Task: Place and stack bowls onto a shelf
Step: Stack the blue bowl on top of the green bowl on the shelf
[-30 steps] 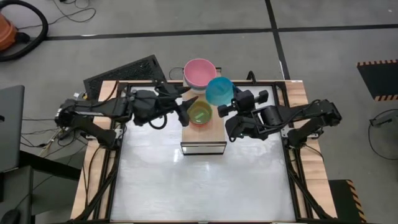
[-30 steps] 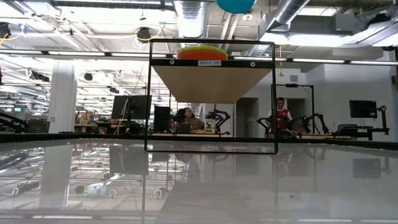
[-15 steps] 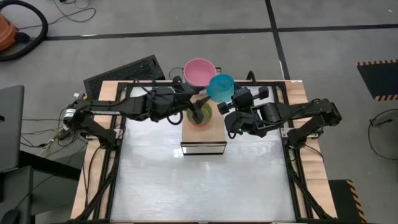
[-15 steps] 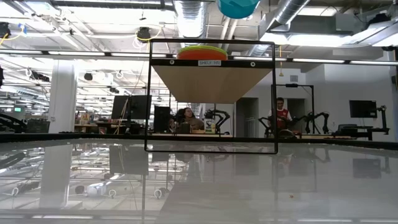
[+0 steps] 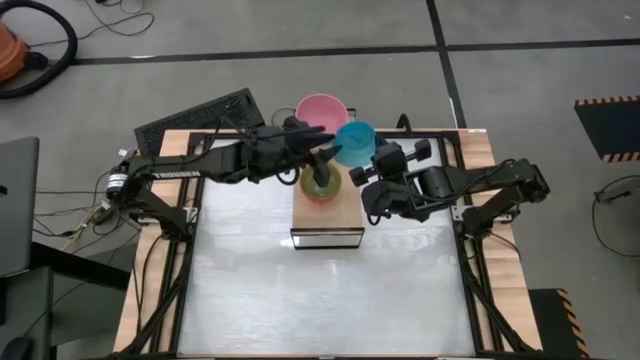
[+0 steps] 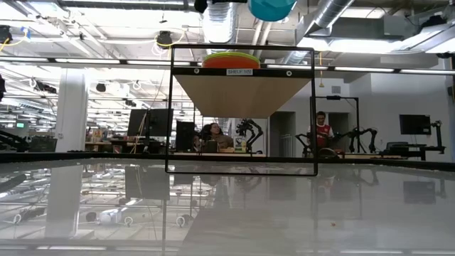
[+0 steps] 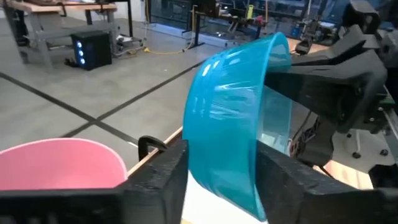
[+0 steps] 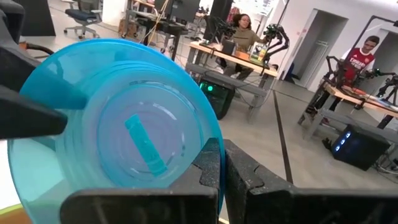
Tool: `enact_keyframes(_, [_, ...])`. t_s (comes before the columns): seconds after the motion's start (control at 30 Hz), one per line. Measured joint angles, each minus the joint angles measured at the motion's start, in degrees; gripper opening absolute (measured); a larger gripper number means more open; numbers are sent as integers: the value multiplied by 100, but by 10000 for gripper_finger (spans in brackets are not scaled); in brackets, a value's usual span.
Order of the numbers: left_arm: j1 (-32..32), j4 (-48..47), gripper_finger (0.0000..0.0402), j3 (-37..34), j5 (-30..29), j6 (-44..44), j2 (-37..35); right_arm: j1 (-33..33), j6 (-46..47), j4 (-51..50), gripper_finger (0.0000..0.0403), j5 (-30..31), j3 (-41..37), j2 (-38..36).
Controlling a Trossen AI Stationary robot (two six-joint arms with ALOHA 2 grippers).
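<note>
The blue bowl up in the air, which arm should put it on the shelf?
Probably the left. The right gripper still pinches the cyan bowl's rim, just beside the green bowl on the shelf. The left gripper straddles the rim, fingers closing.

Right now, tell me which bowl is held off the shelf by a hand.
The cyan bowl: the right hand pinches its rim, holding it tilted in the air. The pink bowl sits behind the shelf; the green bowl rests on it.

We are seeing a bowl (image 5: 354, 143) sitting clamped in the right gripper (image 5: 368, 172), with the left gripper (image 5: 322, 160) straddling its opposite rim; another bowl (image 5: 320, 113) is lying behind both, the shelf (image 5: 327, 224) below them.
</note>
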Motion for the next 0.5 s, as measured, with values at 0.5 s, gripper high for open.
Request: enact_keyframes(0.5, [2,-85,3,-2,-463,46,2,-3,26,37,61,-392,0,-4])
